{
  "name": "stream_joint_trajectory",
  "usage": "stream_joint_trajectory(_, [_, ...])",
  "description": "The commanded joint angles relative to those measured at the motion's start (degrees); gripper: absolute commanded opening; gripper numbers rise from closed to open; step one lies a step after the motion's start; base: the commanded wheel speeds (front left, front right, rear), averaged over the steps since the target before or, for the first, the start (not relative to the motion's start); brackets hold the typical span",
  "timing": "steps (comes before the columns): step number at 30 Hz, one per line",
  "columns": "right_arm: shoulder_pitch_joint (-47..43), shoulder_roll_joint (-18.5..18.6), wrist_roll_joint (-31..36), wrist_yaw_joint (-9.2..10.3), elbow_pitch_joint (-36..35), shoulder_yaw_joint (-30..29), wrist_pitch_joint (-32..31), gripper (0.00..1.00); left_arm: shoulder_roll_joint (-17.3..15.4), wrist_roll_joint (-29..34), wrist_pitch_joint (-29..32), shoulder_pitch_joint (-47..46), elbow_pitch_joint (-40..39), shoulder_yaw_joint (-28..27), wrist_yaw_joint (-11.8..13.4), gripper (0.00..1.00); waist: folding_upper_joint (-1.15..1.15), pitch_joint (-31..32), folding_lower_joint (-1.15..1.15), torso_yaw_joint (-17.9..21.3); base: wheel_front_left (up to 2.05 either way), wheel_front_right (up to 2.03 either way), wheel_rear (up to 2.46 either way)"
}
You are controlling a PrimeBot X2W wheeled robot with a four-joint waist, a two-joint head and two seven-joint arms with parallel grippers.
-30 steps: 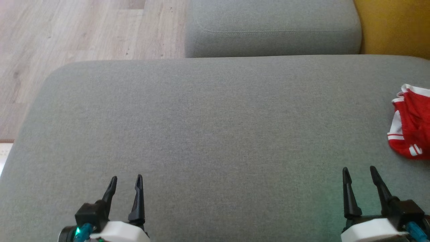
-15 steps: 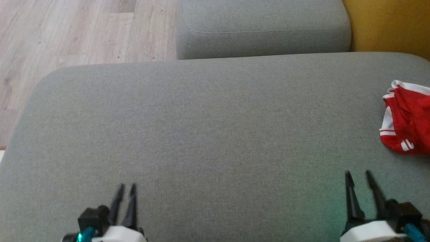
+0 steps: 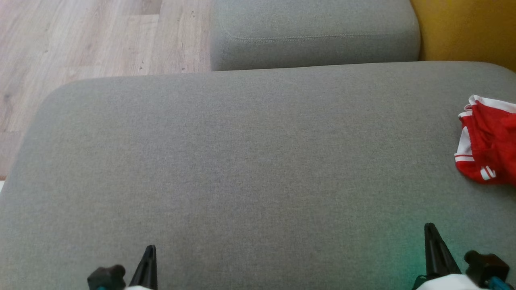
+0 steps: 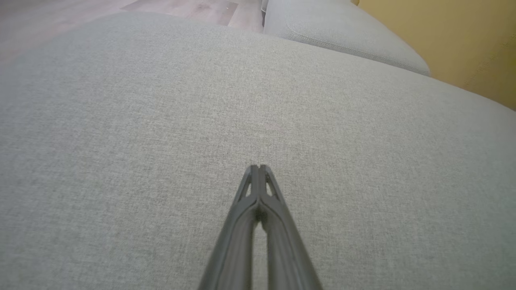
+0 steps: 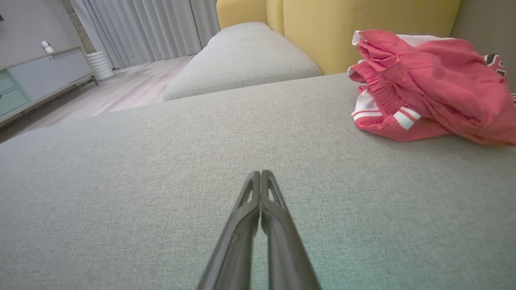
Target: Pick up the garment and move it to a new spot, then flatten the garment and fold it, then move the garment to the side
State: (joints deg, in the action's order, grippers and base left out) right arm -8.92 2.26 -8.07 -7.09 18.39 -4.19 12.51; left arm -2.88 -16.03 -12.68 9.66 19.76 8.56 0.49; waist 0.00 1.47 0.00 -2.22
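Note:
The garment (image 3: pixel 489 141) is red with white stripes. It lies crumpled at the right edge of the large grey cushion (image 3: pixel 250 161), and shows in the right wrist view as a heap (image 5: pixel 435 84) at the upper right. My right gripper (image 3: pixel 430 229) sits low at the near right, well short of the garment, fingers pressed together with nothing between them (image 5: pixel 261 174). At the near left my left gripper (image 3: pixel 150 249) hovers over bare cushion, also shut and holding nothing (image 4: pixel 258 167).
A smaller grey cushion (image 3: pixel 314 36) adjoins the far side. Yellow upholstery (image 3: pixel 467 28) rises at the back right. Wooden floor (image 3: pixel 80 40) lies beyond the cushion's left and far-left edges. A low cabinet (image 5: pixel 36 76) and curtains (image 5: pixel 153 28) stand across the room.
Both grippers have closed from open to shut and drawn back toward the bottom edge. The camera has shifted slightly, so the whole scene sits a little further left.

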Motion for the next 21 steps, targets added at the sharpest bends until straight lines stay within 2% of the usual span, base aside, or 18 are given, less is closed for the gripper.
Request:
stream_joint_trajectory(1, [2.1, 0.1, -1.9, -0.04, -1.9, -0.2, -0.4, 0.0, -0.2, -1.6, 0.2, -2.7, -2.0, -0.8, -0.3, 0.0, 0.0, 0.0, 0.0, 0.0, 0.0, 0.0, 0.0])
stream_joint_trajectory(21, [4.4, 0.2, -17.0, -0.1, -2.4, -0.6, -3.8, 0.0, -0.4, -15.6, 3.4, -5.1, -2.7, -3.1, -1.7, 0.0, 0.0, -0.3, 0.0, 0.4, 0.0, 0.0, 0.0])
